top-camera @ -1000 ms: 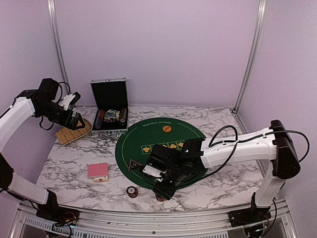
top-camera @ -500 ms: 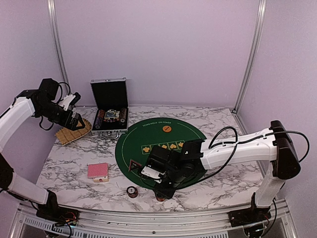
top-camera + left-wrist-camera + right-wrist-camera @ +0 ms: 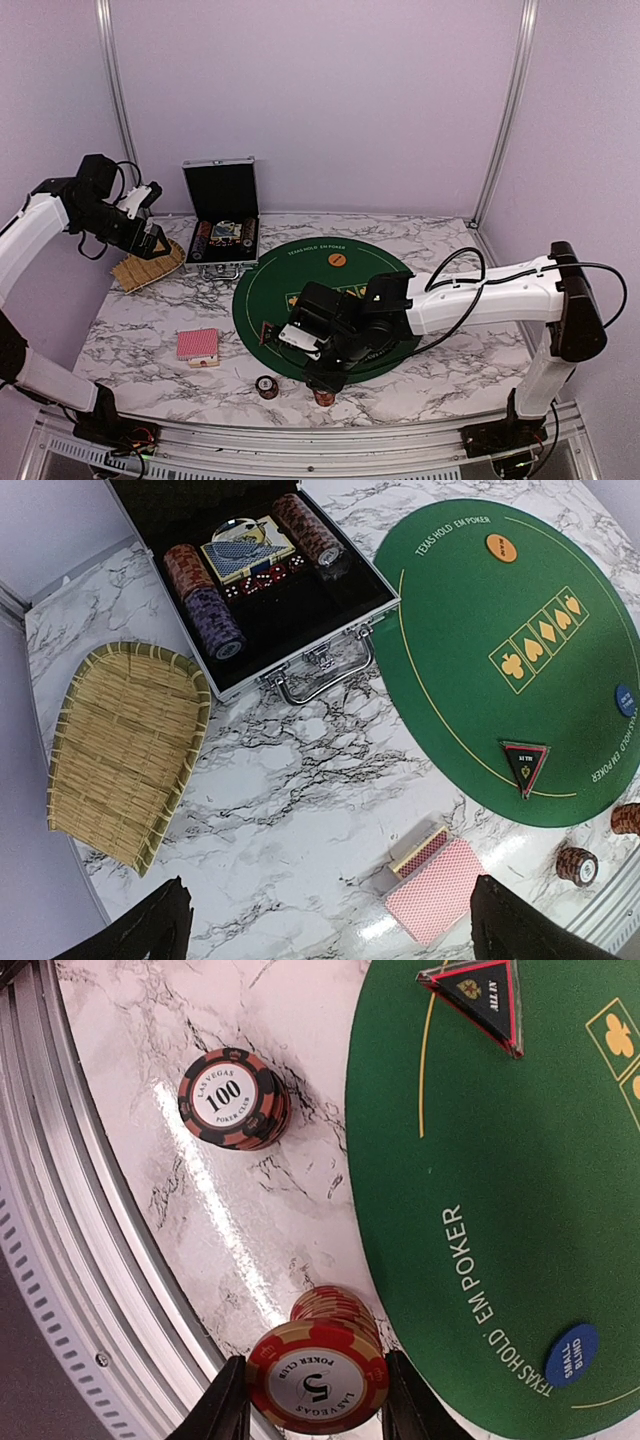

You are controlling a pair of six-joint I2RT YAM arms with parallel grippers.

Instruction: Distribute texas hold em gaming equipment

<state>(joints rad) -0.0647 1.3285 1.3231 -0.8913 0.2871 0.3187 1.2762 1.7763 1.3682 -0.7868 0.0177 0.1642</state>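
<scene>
- Judged from how things lie, the job is partly done: the black triangular button (image 3: 480, 1000), the blue button (image 3: 570, 1353) and the orange button (image 3: 501, 547) are on the green mat (image 3: 480, 680), all outside both pairs of jaws
- A 100 chip stack (image 3: 232, 1097) stands on the marble table (image 3: 300, 780), ahead of the right gripper (image 3: 316, 1360) and off to one side, well apart from its fingers
- The red 5 chip stack (image 3: 318, 1388) stands between the right jaws, just off the mat's near rim; both fingers appear to touch its sides, so I read them as pinching it, and whether it rests on the marble is hard to tell
- The red-backed cards (image 3: 437, 890) lie face down below the left gripper (image 3: 328, 890), just ahead of the gap and nearer one finger
- What seems left: rolls of chips (image 3: 205, 605) and a further deck lie in the open case (image 3: 340, 630), far ahead of the left jaws, so more chips and the dealing of cards look undone
- The right arm stretches from its base across the near part of the mat, wrist bent down, gripper low over the table's near edge
- The left arm is folded and held high at the far left, its jaws spread wide with nothing between them, above the wicker tray (image 3: 125, 750), which lies ahead of the jaws on the other finger's side
</scene>
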